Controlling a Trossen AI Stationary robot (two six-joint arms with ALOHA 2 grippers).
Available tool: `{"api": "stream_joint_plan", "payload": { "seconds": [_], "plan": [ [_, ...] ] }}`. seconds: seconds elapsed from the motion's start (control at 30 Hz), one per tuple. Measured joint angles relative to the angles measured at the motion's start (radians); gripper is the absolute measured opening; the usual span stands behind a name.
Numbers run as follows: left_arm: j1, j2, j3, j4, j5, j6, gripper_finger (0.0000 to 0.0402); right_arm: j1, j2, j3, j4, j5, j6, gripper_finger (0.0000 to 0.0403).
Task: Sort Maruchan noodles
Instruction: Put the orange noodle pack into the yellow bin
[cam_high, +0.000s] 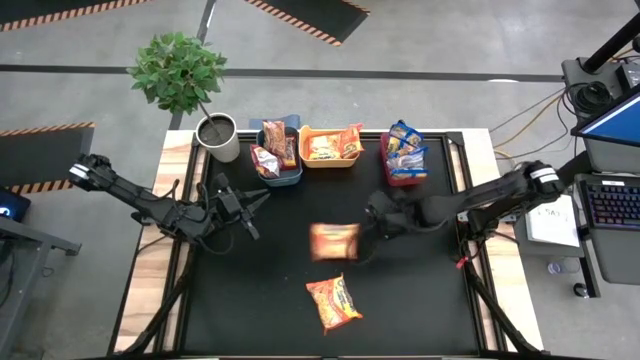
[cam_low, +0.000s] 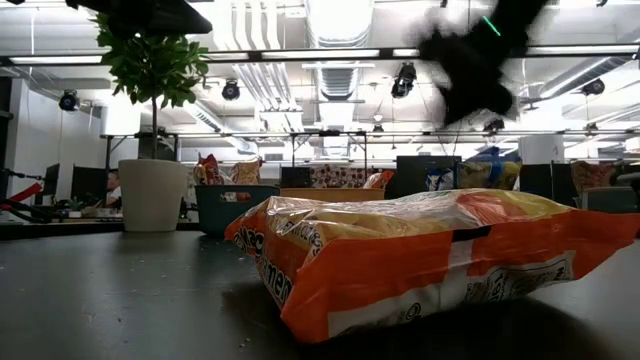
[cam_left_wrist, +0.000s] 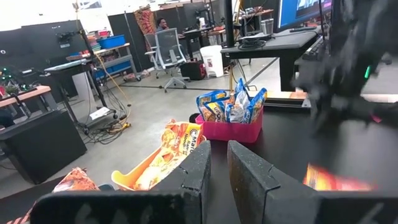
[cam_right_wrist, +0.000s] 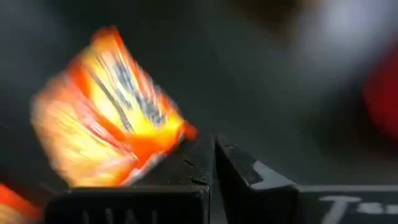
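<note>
High view: we note two orange Maruchan packets on the black worktop (cam_high: 260, 320). One orange packet (cam_high: 334, 241), blurred, sits mid-worktop just beside the tip of the right gripper (cam_high: 366, 236); a second orange packet (cam_high: 334, 303) lies nearer the front edge, apart from both arms. In the right wrist view the right jaws are pressed together, and the blurred orange packet touches or overlaps the tip of one finger; we cannot tell whether a corner is pinched between them. The left gripper (cam_high: 258, 203) waits over the left part of the worktop, its jaws nearly together with a thin slit showing in the left wrist view, and nothing between them.

Along the back edge we see three bins: a blue bin (cam_high: 279, 172) with dark red packets (cam_high: 276, 141), a yellow bin (cam_high: 330, 160) with orange packets (cam_high: 336, 147), a red bin (cam_high: 400, 172) with blue packets (cam_high: 405, 148). A potted plant (cam_high: 186, 85) stands beside the blue bin.

The low view alone shows the front packet's crinkled side filling the foreground, with the right gripper dark and raised above it. The left wrist view alone shows the red bin's side wall and the room behind it.
</note>
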Motion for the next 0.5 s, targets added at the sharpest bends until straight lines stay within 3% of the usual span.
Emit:
{"api": "stream_joint_plan", "payload": {
  "seconds": [0.1,0.23,0.4,0.5],
  "plan": [
    [0.000,0.004,0.000,0.001,-0.001,0.000,0.0038,-0.007,-0.032,0.111,0.081,0.070,-0.161,0.0009],
    [0.000,0.014,-0.001,-0.010,-0.002,0.003,0.0038,-0.009,-0.051,0.200,0.123,0.024,-0.346,0.0009],
    [-0.002,0.023,-0.001,-0.049,0.022,-0.007,0.0038,-0.012,-0.057,0.184,0.233,-0.090,-0.490,0.0009],
    [-0.004,0.036,-0.001,-0.053,0.042,-0.013,0.0038,-0.019,-0.039,0.102,0.408,-0.158,-0.572,0.0009]
  ]
}}
